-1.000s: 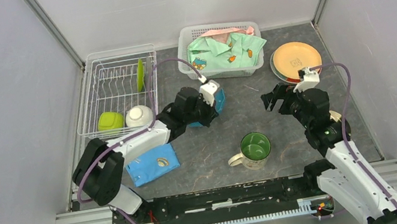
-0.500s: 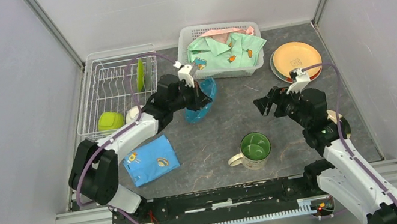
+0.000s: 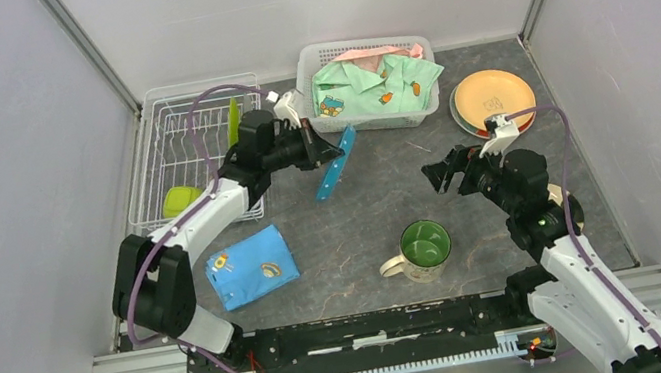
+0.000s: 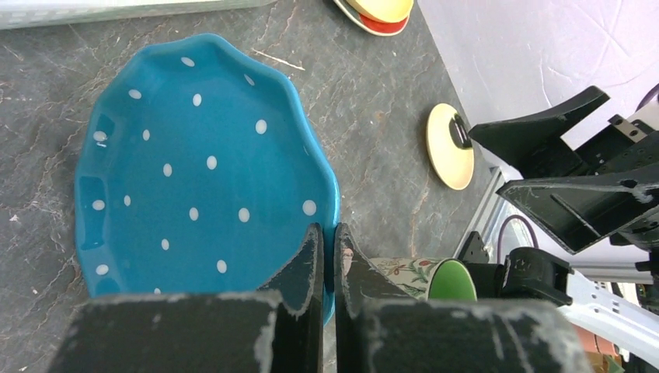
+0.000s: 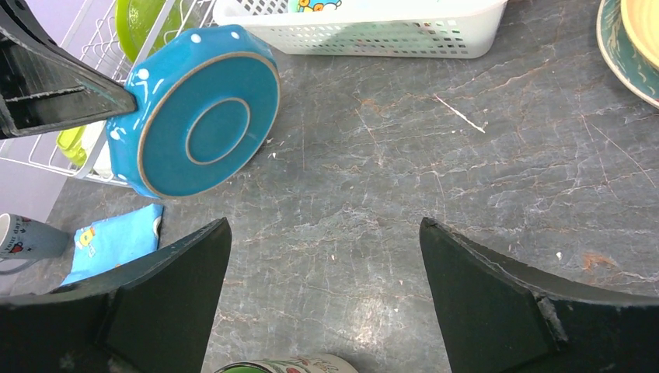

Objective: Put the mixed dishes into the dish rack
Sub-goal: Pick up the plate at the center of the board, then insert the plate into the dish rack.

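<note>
Dish rack (image 3: 172, 142) just left of blue dotted plate (image 3: 333, 164), tilted edge-up, rim pinched in left gripper (image 4: 327, 256); right gripper (image 5: 324, 225) agape, empty.

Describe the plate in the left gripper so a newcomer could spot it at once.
Find the white wire dish rack at the far left; just right of it the left gripper pinches a plate on edge. It is the blue plate with white dots and a wavy rim, unlike the orange plate stacked far right.
</note>
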